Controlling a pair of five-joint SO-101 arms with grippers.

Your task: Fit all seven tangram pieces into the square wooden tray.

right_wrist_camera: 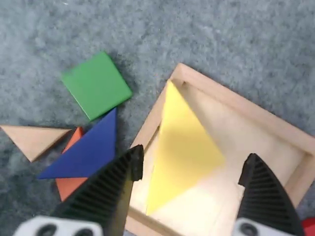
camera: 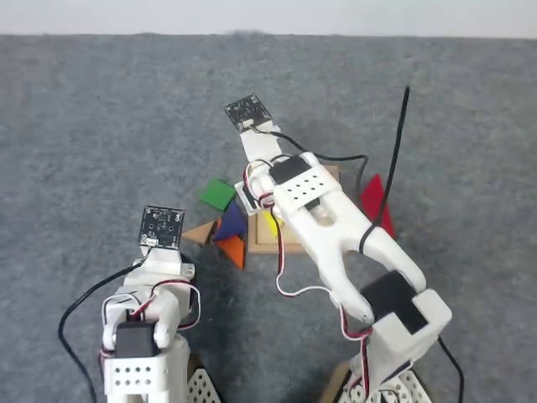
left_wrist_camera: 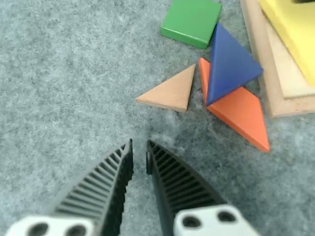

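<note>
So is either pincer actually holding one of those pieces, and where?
No. The right pincer hangs open over the yellow triangle; the left pincer is empty.

wooden tray (camera: pixel 265 243): mostly under right arm (camera: pixel 336 239) in high view, cut by frame edge in both wrist views | yellow triangle (camera: pixel 270 223): 1 sliver visible from above | orange piece (left_wrist_camera: pixel 241 110): partly beneath blue triangle (left_wrist_camera: pixel 229 64) | red piece (right_wrist_camera: pixel 309 226): clipped by right wrist frame edge
</note>
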